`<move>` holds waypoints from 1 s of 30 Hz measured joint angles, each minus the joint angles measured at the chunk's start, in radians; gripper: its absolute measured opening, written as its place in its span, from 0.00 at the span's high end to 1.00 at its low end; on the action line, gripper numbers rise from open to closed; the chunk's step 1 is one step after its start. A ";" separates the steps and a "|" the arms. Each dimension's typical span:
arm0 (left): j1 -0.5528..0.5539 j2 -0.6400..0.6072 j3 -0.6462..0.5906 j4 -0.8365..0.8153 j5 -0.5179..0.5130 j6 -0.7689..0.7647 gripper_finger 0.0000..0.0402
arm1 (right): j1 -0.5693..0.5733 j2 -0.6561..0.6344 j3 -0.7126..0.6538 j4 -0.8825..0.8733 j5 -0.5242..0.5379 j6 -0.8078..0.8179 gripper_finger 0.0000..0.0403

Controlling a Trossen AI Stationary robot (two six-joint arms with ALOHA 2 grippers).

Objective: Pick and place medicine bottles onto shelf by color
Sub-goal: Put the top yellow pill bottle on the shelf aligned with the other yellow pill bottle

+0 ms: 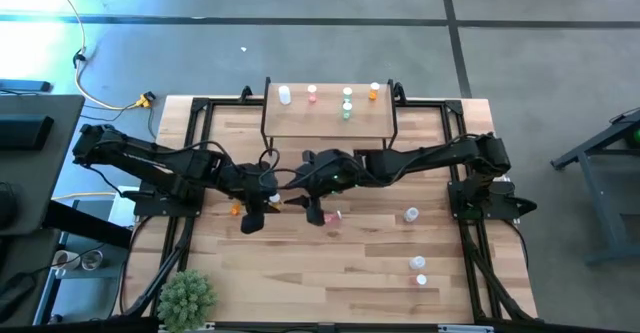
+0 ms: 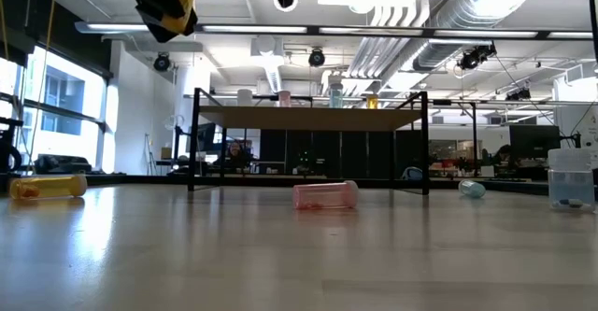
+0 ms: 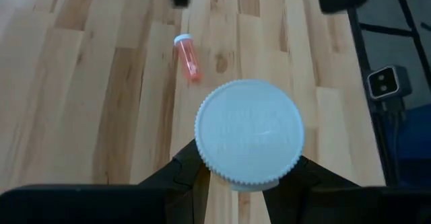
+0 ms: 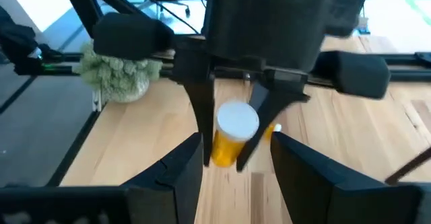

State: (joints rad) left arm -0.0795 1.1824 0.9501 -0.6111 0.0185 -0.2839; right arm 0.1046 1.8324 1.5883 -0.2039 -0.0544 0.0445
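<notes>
So far we count five bottles (image 1: 347, 101) on shelf (image 1: 330, 123); L gripper (image 3: 248, 177) clamps an orange bottle (image 4: 232, 138), R gripper (image 1: 316, 213) half-open, empty; several left.

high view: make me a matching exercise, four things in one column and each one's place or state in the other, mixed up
Things:
1. green translucent cylindrical vial
2. green spiky plant
3. left gripper
4. right gripper

Places or states:
A. open, over the middle of the wooden table
B. standing on the small light-wood shelf
C. shut on an orange translucent white-capped vial
D. table corner on the left arm's side, far from the shelf

Pairs: 1-B, 2-D, 3-C, 4-A
</notes>
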 joint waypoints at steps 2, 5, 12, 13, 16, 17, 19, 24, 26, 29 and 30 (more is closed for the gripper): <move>0.000 0.000 0.000 -0.002 0.000 0.008 0.76 | -0.001 0.004 0.000 0.008 0.000 0.000 0.59; 0.000 0.000 0.000 -0.006 -0.003 0.010 0.76 | 0.000 0.019 0.001 0.036 0.000 0.010 0.59; 0.000 0.000 0.000 0.004 -0.006 0.013 0.76 | 0.000 0.051 0.000 0.079 0.015 0.040 0.59; 0.000 0.000 0.000 0.008 -0.007 0.020 0.76 | 0.000 0.053 0.000 0.083 0.018 0.041 0.59; 0.000 0.000 0.000 0.010 -0.007 0.026 0.76 | 0.000 0.061 0.000 0.098 0.018 0.045 0.59; 0.000 0.000 0.000 0.013 -0.007 0.026 0.76 | -0.001 0.062 0.000 0.095 0.018 0.050 0.59; 0.000 0.000 0.000 0.012 -0.010 0.026 0.76 | -0.002 0.062 0.000 0.094 0.021 0.052 0.59; 0.000 0.000 0.000 0.051 -0.031 0.037 0.76 | -0.011 0.062 0.000 0.115 0.017 0.085 0.59; 0.000 0.000 0.000 0.067 -0.051 0.043 0.76 | -0.013 0.062 0.000 0.111 0.009 0.102 0.59; 0.001 0.000 0.000 0.085 -0.060 0.050 0.76 | -0.014 0.062 0.000 0.114 0.008 0.113 0.59; 0.002 0.000 0.000 0.091 -0.061 0.055 0.76 | -0.014 0.062 0.000 0.115 0.008 0.113 0.59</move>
State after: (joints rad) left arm -0.0780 1.1824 0.9497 -0.5197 -0.0425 -0.2292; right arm 0.0910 1.8946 1.5883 -0.0887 -0.0464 0.1578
